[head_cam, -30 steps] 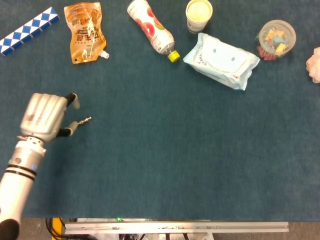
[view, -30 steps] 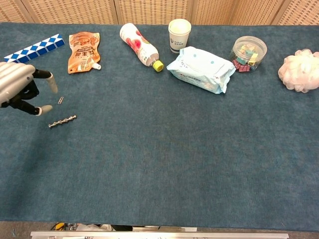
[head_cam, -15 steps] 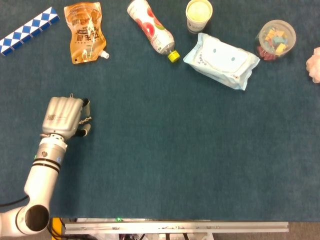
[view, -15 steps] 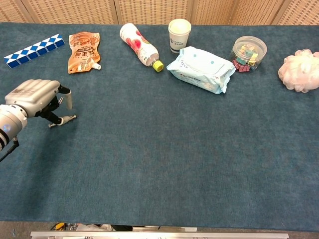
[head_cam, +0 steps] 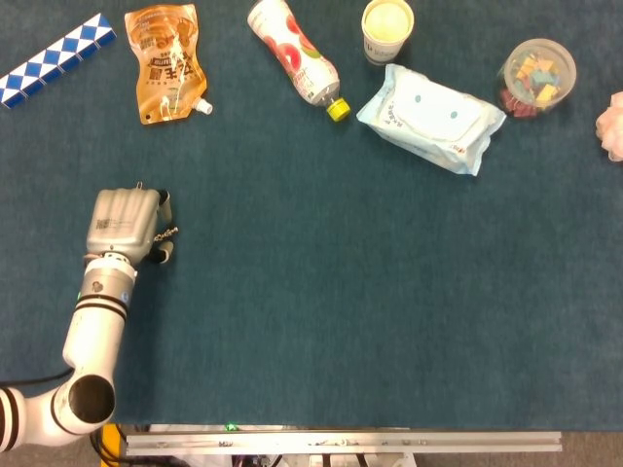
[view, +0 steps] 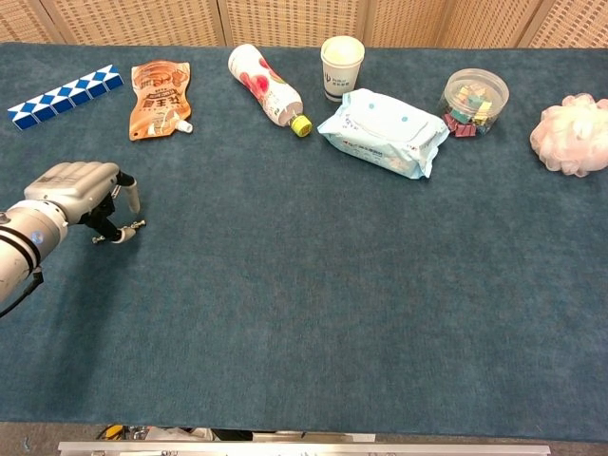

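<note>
The left hand (head_cam: 125, 224) sits at about 8 o'clock on the worktop (head_cam: 370, 292), knuckles up, fingers curled down over a small metal chain (head_cam: 167, 233). The chain lies on the cloth just at the hand's 3 o'clock edge; in the chest view its beaded end (view: 136, 226) pokes out past the fingertips (view: 116, 235). The fingertips are at the chain, but whether they pinch it or only touch it cannot be told. A tiny clip shows just above the knuckles at 12 o'clock, too small to make out. No right hand shows in either view.

Nothing stands between the hand and the chain. The other things lie well apart in a row along the far edge. From 10 o'clock to 2 o'clock:
- a blue-and-white snake puzzle (head_cam: 56, 58), a straight jointed bar
- a flat orange pouch (head_cam: 167, 64) with a white spout
- a plastic bottle (head_cam: 292, 52) on its side, yellow cap toward 5 o'clock
- a paper cup (head_cam: 387, 29), upright, its inside pale
- a soft pale-blue wipes pack (head_cam: 431, 118), just beside the cup
- a clear round tub (head_cam: 537, 76) holding coloured clips
- a pink puff (view: 573, 134), frilly, at the far right

The worktop is covered in dark teal cloth with a short nap.
</note>
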You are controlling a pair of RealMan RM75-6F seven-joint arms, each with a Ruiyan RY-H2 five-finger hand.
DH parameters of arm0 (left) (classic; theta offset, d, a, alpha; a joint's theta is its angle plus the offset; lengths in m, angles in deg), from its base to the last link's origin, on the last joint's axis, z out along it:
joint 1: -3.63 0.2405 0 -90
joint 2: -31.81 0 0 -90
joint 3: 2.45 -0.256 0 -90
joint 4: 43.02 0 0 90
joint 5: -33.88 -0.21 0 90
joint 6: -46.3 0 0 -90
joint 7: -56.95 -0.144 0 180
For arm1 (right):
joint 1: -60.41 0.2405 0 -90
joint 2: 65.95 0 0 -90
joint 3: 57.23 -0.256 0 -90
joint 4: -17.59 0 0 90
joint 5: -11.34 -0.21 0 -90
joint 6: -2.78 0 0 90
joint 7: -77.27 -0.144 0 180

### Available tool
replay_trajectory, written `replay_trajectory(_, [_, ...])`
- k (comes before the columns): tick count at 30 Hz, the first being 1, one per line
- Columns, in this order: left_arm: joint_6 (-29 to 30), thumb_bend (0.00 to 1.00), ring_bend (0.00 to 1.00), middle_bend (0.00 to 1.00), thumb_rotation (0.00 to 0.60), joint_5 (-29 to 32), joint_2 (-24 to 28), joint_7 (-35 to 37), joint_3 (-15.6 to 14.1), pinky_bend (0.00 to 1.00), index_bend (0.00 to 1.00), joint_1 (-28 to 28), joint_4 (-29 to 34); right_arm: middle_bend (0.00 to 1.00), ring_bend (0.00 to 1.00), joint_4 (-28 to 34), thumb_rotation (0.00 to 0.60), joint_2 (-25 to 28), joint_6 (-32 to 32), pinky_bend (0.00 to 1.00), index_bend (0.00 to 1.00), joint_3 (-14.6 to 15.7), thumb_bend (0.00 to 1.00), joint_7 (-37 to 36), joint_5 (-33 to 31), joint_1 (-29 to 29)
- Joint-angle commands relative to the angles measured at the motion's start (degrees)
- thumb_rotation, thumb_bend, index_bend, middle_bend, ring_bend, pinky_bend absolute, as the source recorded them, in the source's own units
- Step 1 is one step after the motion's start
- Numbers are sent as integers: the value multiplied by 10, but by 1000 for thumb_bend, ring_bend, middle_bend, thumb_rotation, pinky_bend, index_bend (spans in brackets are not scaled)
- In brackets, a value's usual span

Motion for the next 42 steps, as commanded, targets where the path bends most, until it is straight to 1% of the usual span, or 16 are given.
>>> replay_trajectory(1, [0,246,1000,1000,600,17,5,-7,2,1000,407,-9,4,518,428,-1,600,-1,-2,452,492,0,201,-1,0,-1])
replay_trajectory(10, [0,246,1000,1000,600,63,7,-29,-7,1000,417,-36,12,517,430,-10,600,-4,-7,452,492,0,201,-9,1,-4])
replay_trajectory(15, [-6,246,1000,1000,600,72,11,-29,-17,1000,431,-44,21,518,432,-14,600,-6,-8,452,492,0,201,-13,-3,-8])
replay_trajectory(24, [-13,246,1000,1000,600,72,18,-19,-34,1000,436,-56,38,519,433,-16,600,-8,-13,452,492,0,201,-15,-6,-14])
replay_trajectory(31, [-21,246,1000,1000,600,71,40,-7,-51,1000,450,-61,64,519,433,-13,600,-7,-19,453,492,0,201,-13,-5,-19])
replay_trajectory(37, [-12,246,1000,1000,600,51,25,31,-50,1000,479,-53,44,520,433,-7,600,-5,-24,452,492,0,201,-9,-5,-23])
replay_trajectory(42, [-12,246,1000,1000,600,45,14,42,-52,1000,480,-54,27,520,433,-1,600,-2,-29,452,492,0,201,-4,-3,-26])
